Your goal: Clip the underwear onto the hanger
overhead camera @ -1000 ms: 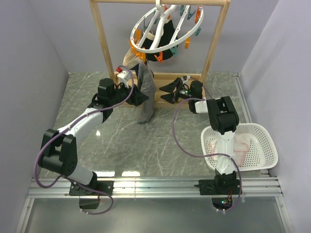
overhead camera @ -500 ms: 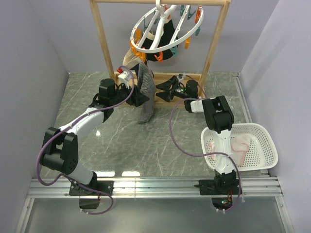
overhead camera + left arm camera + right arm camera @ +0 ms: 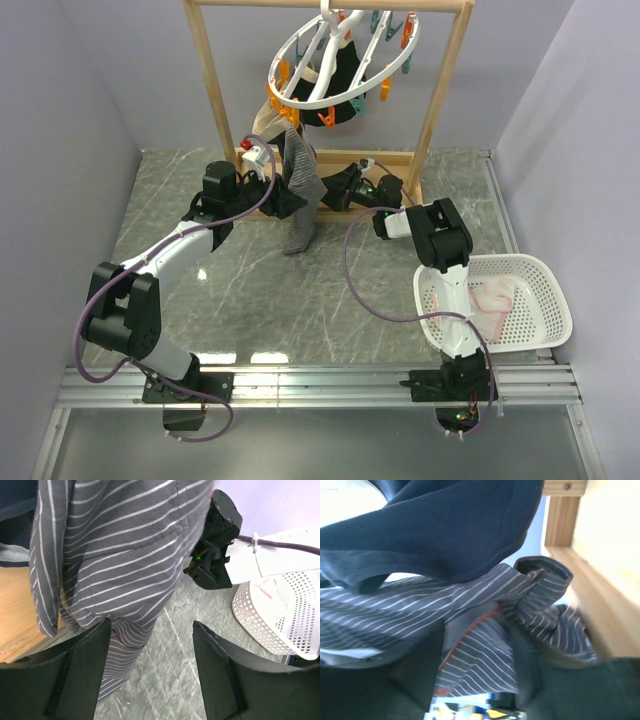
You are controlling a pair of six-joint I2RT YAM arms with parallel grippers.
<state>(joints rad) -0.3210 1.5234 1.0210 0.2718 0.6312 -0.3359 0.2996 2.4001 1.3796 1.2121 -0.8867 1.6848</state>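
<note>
Underwear (image 3: 298, 195) hangs below the hanger (image 3: 310, 104), jaws parted either side

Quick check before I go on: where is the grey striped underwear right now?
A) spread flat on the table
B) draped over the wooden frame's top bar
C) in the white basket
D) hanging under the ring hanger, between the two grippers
D: the underwear hangs down below the hanger, with the left gripper and right gripper on either side.
</note>
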